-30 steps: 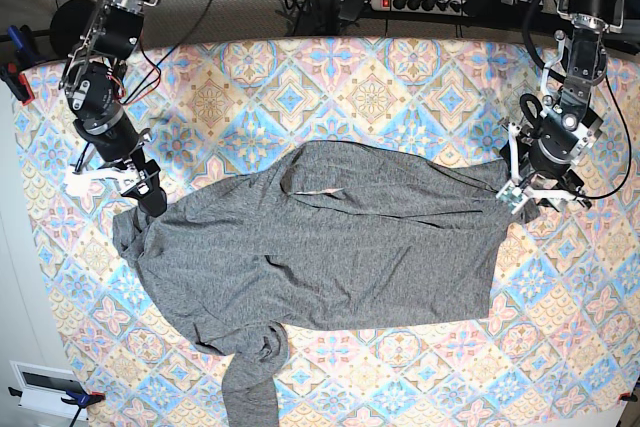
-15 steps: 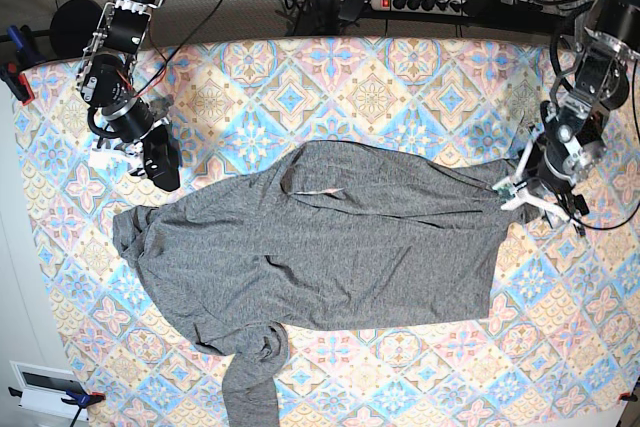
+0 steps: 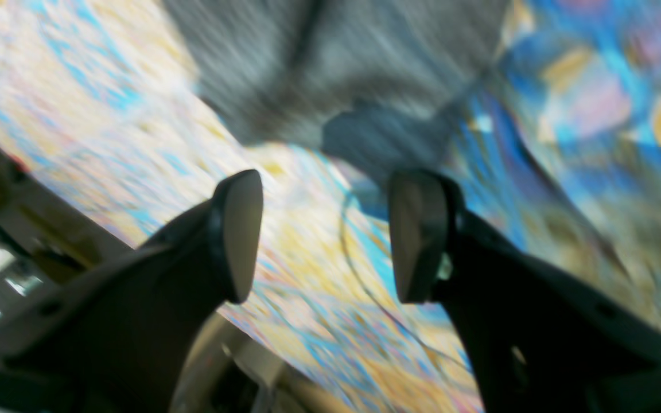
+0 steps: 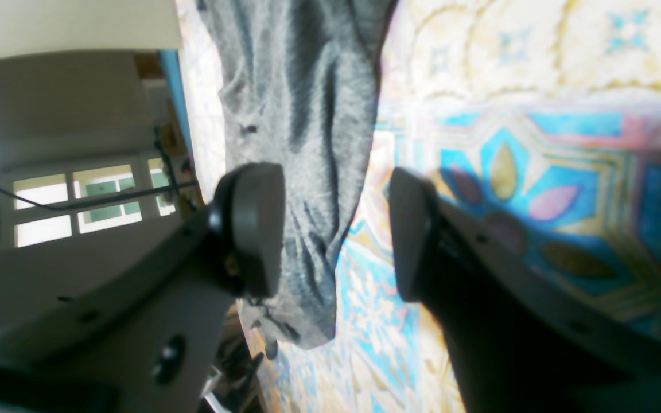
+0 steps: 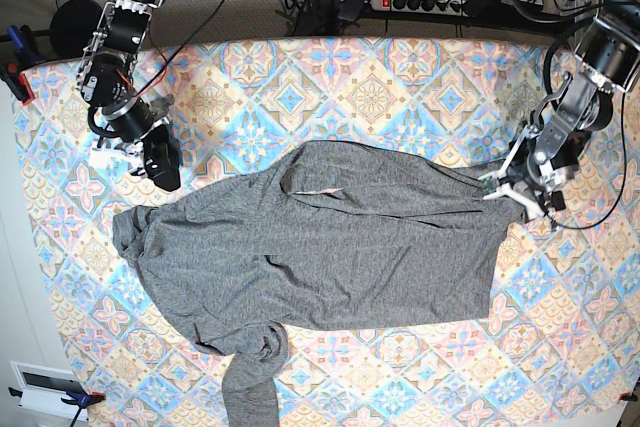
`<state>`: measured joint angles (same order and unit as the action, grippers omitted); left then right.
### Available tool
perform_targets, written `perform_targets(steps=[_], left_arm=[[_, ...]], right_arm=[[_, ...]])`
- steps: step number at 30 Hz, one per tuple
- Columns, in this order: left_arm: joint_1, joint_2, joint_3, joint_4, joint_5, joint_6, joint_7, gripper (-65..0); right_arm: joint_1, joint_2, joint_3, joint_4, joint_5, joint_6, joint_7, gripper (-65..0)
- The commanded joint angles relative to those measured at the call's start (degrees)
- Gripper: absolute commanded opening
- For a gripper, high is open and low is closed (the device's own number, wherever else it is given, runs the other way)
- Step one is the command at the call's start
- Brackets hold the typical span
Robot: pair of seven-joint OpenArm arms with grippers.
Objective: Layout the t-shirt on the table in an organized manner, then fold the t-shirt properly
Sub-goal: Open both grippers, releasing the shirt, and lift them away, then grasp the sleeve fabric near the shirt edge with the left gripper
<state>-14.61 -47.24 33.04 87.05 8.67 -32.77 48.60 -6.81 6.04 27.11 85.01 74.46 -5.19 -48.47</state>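
The dark-grey t-shirt (image 5: 330, 247) lies spread across the middle of the table (image 5: 400, 87), one sleeve bunched and trailing toward the front edge (image 5: 250, 387). My right gripper (image 5: 158, 162) hovers open just above the shirt's left corner, clear of the cloth. In the right wrist view the gripper (image 4: 330, 229) stands open over the t-shirt (image 4: 302, 115), which shows beyond its fingers (image 4: 256, 229). My left gripper (image 5: 518, 192) sits at the shirt's right edge. The blurred left wrist view shows that gripper (image 3: 325, 229) open and empty, with the t-shirt (image 3: 330, 69) ahead of it.
A power strip (image 5: 425, 2) and cables run behind the table's back edge. Clamps (image 5: 18, 82) hold the cloth at the left edge. A small white box (image 5: 45, 387) sits at the front left corner.
My right gripper came lower near the shirt's left corner and moved toward the back of the table. The left arm swung and shifted slightly by the right edge. The shirt stayed put.
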Motion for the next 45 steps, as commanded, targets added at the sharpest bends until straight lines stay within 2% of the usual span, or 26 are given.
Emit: perform_targets(steps=[1, 13, 16, 24, 29, 37, 41, 45], left_arm=[[-1.3, -1.1, -0.5, 0.6, 0.6, 0.6, 0.3, -31.0], [-3.3, -0.9, -0.1, 0.3, 0.7, 0.6, 0.3, -31.0], [-3.3, 0.7, -0.4, 0.3, 1.0, 0.7, 0.5, -31.0], [-2.9, 5.3, 0.0, 0.3, 11.8, 0.7, 0.4, -31.0], [-2.9, 6.5, 0.0, 0.3, 14.3, 0.7, 0.5, -31.3], [-3.1, 7.0, 0.0, -5.5, 13.6, 0.7, 0.1, -45.4], [-2.7, 7.0, 0.0, -5.6, 13.5, 0.7, 0.1, -45.3], [-2.1, 6.8, -0.2, -5.3, 13.5, 0.7, 0.1, -42.3]], right_arm=[[0.6, 0.8, 0.2, 1.0, 1.2, 0.7, 0.2, -37.0], [0.3, 0.8, 0.2, 1.0, 1.2, 0.7, 0.0, -37.0], [0.3, 0.8, 0.1, 1.0, 1.2, 0.7, 0.0, -37.0], [0.3, 0.8, 0.1, 1.0, 1.2, 0.7, -0.1, -37.0], [0.3, 0.8, 0.1, 1.0, 1.2, 0.7, -0.1, -37.0], [0.3, 0.8, 0.0, 1.0, 1.3, 0.7, -0.1, -37.0], [0.3, 0.8, 0.0, 1.0, 1.3, 0.7, -0.1, -37.0], [0.3, 0.8, -0.1, 1.0, 1.3, 0.7, -0.1, -37.0]])
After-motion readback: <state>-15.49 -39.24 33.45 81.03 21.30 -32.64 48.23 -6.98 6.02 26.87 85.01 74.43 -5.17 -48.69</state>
